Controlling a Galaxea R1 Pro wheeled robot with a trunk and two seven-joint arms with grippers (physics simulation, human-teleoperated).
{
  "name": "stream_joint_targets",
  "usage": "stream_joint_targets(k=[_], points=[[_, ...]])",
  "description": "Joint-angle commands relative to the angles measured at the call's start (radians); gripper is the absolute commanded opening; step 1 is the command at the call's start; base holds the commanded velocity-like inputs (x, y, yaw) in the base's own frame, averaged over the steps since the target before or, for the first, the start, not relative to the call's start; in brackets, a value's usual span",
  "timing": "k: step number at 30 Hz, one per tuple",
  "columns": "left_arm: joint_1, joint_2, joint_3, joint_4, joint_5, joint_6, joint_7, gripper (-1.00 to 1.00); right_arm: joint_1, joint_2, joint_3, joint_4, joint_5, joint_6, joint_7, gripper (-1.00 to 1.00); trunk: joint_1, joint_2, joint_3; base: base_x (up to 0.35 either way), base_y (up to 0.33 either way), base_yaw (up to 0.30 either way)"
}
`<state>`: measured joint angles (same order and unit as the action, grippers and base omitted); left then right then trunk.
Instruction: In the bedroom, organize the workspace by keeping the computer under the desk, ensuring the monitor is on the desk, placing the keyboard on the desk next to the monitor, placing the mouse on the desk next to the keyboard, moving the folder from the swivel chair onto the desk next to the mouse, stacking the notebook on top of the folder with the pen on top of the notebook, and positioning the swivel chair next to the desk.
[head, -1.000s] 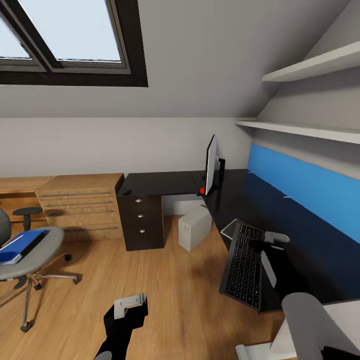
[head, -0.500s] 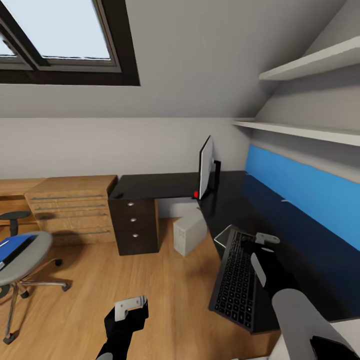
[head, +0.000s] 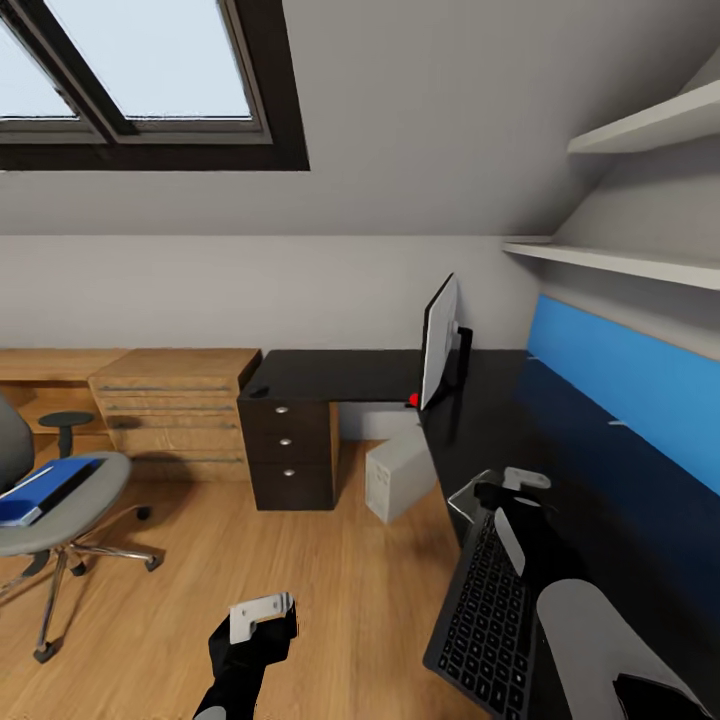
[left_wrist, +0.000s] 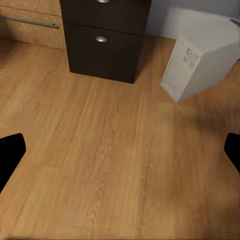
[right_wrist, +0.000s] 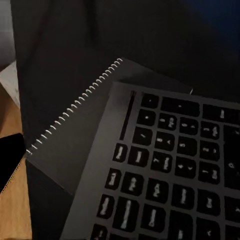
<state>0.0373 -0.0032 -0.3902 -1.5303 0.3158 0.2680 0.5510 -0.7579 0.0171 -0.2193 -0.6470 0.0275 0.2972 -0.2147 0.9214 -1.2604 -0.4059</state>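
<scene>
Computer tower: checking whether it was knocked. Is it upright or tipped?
Upright. The computer tower stands under the desk, its sides vertical to the floor.

I count one monitor (head: 440, 340), one keyboard (head: 485, 620), one computer (head: 398, 478), one notebook (right_wrist: 95, 135), one folder (head: 40, 488), one swivel chair (head: 55, 515), two shelves (head: 640, 125) above the counter (head: 340, 372).

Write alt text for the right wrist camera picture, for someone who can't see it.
A dark grey keyboard with black keys lies on the glossy black desk, one end resting over a dark spiral-bound notebook whose white coil runs along its edge. A strip of wood floor shows past the desk's edge.
</scene>
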Motion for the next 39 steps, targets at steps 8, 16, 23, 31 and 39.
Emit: stream_joint_targets(k=[8, 16, 23, 31, 39], points=[[-0.001, 0.000, -0.001, -0.001, 0.006, 0.003, 0.006, 1.00, 0.000, 0.000, -0.003, -0.002, 0.003, 0.006, 0.000, 1.00, 0.000, -0.001, -0.003, 0.010, -0.009, 0.267], [0.000, 0.000, -0.001, -0.002, 0.005, 0.003, 0.006, 1.00, 0.000, -0.001, -0.002, -0.001, 0.007, 0.007, 0.000, 1.00, 0.000, -0.001, -0.004, 0.004, -0.001, 0.077], [0.000, 0.000, -0.017, -0.002, 0.005, 0.003, 0.004, 1.00, 0.000, -0.003, 0.000, 0.000, 0.043, 0.007, 0.001, 1.00, 0.000, -0.001, -0.004, 0.113, -0.017, 0.004], [-0.001, 0.000, -0.019, -0.003, 0.005, 0.003, 0.004, 1.00, 0.000, -0.002, 0.001, 0.000, 0.061, 0.007, 0.001, 1.00, 0.000, -0.001, -0.004, 0.014, -0.003, 0.000], [-0.001, 0.000, -0.022, -0.004, 0.006, 0.003, 0.004, 1.00, 0.000, -0.003, 0.001, 0.001, 0.068, 0.008, 0.000, 1.00, 0.000, -0.001, -0.004, 0.001, 0.000, 0.000]])
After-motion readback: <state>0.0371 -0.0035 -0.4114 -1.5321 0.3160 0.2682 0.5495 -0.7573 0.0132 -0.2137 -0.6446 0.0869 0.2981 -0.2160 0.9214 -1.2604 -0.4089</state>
